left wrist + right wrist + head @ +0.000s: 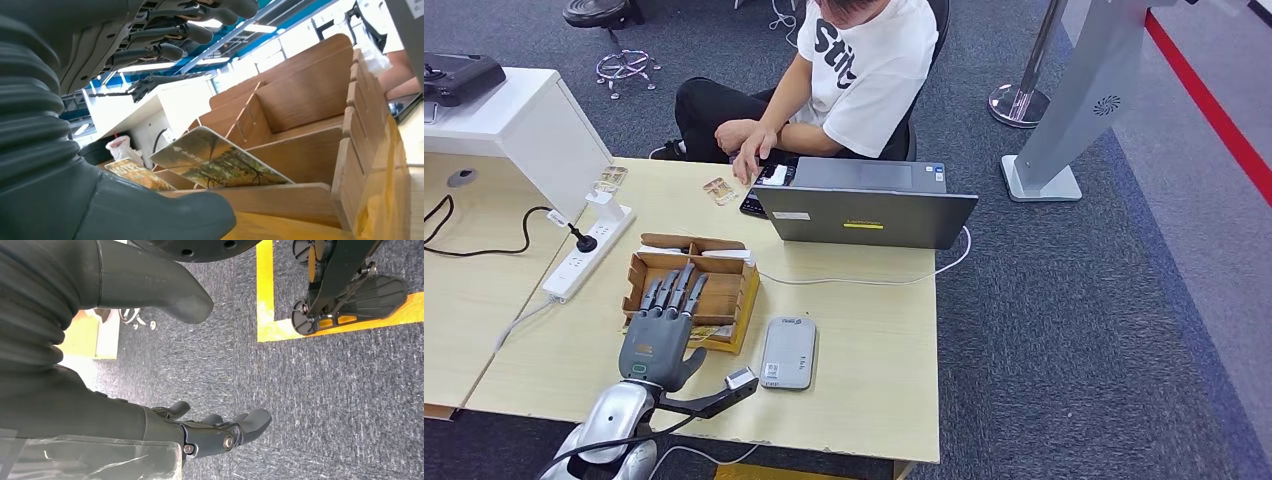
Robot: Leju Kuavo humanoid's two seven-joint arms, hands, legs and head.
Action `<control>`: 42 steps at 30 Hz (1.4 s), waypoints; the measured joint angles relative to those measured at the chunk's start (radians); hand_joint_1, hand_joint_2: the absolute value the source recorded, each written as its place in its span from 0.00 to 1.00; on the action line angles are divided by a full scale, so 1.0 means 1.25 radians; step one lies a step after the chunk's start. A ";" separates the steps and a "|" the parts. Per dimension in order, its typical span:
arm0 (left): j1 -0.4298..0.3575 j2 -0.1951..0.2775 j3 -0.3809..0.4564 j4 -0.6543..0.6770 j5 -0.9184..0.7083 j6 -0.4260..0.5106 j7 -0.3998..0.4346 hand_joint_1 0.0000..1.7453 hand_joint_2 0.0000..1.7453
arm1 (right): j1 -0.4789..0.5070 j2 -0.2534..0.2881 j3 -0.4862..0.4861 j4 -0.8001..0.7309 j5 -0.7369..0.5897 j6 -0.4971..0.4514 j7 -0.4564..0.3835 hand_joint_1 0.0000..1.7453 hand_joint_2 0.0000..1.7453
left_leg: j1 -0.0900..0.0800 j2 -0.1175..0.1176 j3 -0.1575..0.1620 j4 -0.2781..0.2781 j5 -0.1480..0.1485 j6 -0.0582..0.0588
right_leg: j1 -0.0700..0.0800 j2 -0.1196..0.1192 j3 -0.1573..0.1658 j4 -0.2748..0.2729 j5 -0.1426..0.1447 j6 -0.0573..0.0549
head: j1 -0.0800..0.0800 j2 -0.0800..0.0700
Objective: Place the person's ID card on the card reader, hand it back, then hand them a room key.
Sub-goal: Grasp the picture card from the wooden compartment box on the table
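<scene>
Key-fetching step, it seems: left hand [662,335] hovers flat over the wooden card box [724,285], fingers apart, holding nothing. Room key cards [220,161] lean just under its fingers. Next it must pinch one.

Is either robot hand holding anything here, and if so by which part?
Nothing is held. The left robot hand hovers open over the wooden card box; the right robot hand hangs empty above the floor.
</scene>
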 joint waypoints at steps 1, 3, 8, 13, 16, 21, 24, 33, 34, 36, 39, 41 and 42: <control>0.000 -0.001 0.002 0.001 -0.001 -0.005 0.002 0.00 1.00 | 0.000 0.000 -0.001 0.000 0.001 0.000 0.000 0.00 1.00 | 0.000 0.000 0.000 0.000 0.000 0.000 | 0.000 0.000 0.000 0.000 0.000 0.000 | 0.000 0.000; -0.001 -0.003 0.005 0.004 -0.002 -0.013 0.007 0.00 1.00 | 0.000 0.000 -0.003 0.000 0.002 0.000 0.000 0.00 1.00 | 0.000 0.000 0.000 0.000 0.000 0.000 | 0.000 0.000 0.000 0.000 0.000 0.000 | 0.000 0.000; -0.001 -0.007 0.006 0.009 -0.006 -0.032 0.012 0.80 1.00 | 0.000 0.000 -0.007 0.000 0.006 0.001 0.001 0.00 1.00 | 0.000 0.000 0.000 0.000 0.000 0.000 | 0.000 0.000 0.000 0.000 0.000 0.000 | 0.000 0.000; -0.002 -0.008 0.006 0.016 0.001 -0.047 0.012 1.00 1.00 | 0.000 0.000 -0.010 0.000 0.011 0.002 0.002 0.00 1.00 | 0.000 0.000 0.000 0.000 0.000 0.000 | 0.000 0.000 0.000 0.000 0.000 0.000 | 0.000 0.000; -0.002 -0.008 0.006 0.019 0.008 -0.053 0.009 1.00 1.00 | 0.000 0.000 -0.012 0.000 0.011 0.002 0.001 0.00 1.00 | 0.000 0.000 0.000 0.000 0.000 0.000 | 0.000 0.000 0.000 0.000 0.000 0.000 | 0.000 0.000; -0.002 -0.009 0.007 0.019 0.050 -0.071 -0.010 1.00 1.00 | 0.000 0.000 -0.015 0.000 0.012 0.002 -0.001 0.00 1.00 | 0.000 0.000 0.000 0.000 0.000 0.000 | 0.000 0.000 0.000 0.000 0.000 0.000 | 0.000 0.000; -0.003 -0.011 0.008 0.019 0.069 -0.077 -0.019 1.00 1.00 | 0.000 0.000 -0.017 0.000 0.014 0.002 -0.002 0.00 1.00 | 0.000 0.000 0.000 0.000 0.000 0.000 | 0.000 0.000 0.000 0.000 0.000 0.000 | 0.000 0.000; -0.005 -0.015 0.012 0.019 0.079 -0.077 -0.024 1.00 1.00 | 0.000 0.000 -0.026 0.000 0.016 0.002 -0.003 0.00 1.00 | 0.000 0.000 0.000 0.000 0.000 0.000 | 0.000 0.000 0.000 0.000 0.000 0.000 | 0.000 0.000; -0.005 -0.015 0.012 0.019 0.081 -0.076 -0.026 1.00 1.00 | 0.000 0.000 -0.026 0.000 0.016 0.002 -0.004 0.00 1.00 | 0.000 0.000 0.000 0.000 0.000 0.000 | 0.000 0.000 0.000 0.000 0.000 0.000 | 0.000 0.000; -0.005 -0.015 0.012 0.019 0.085 -0.073 -0.029 1.00 1.00 | 0.000 0.000 -0.027 0.000 0.016 0.002 -0.004 0.00 1.00 | 0.000 0.000 0.000 0.000 0.000 0.000 | 0.000 0.000 0.000 0.000 0.000 0.000 | 0.000 0.000; -0.005 -0.015 0.012 0.019 0.091 -0.068 -0.033 1.00 1.00 | 0.000 0.000 -0.028 0.000 0.016 0.002 -0.004 0.00 1.00 | 0.000 0.000 0.000 0.000 0.000 0.000 | 0.000 0.000 0.000 0.000 0.000 0.000 | 0.000 0.000; -0.004 -0.017 0.014 0.018 0.107 -0.050 -0.045 1.00 1.00 | 0.000 0.000 -0.030 0.000 0.016 0.002 -0.006 0.00 1.00 | 0.000 0.000 0.000 0.000 0.000 0.000 | 0.000 0.000 0.000 0.000 0.000 0.000 | 0.000 0.000; -0.003 -0.019 0.016 0.015 0.118 -0.036 -0.053 1.00 1.00 | 0.000 0.000 -0.032 0.000 0.016 0.002 -0.007 0.00 1.00 | 0.000 0.000 0.000 0.000 0.000 0.000 | 0.000 0.000 0.000 0.000 0.000 0.000 | 0.000 0.000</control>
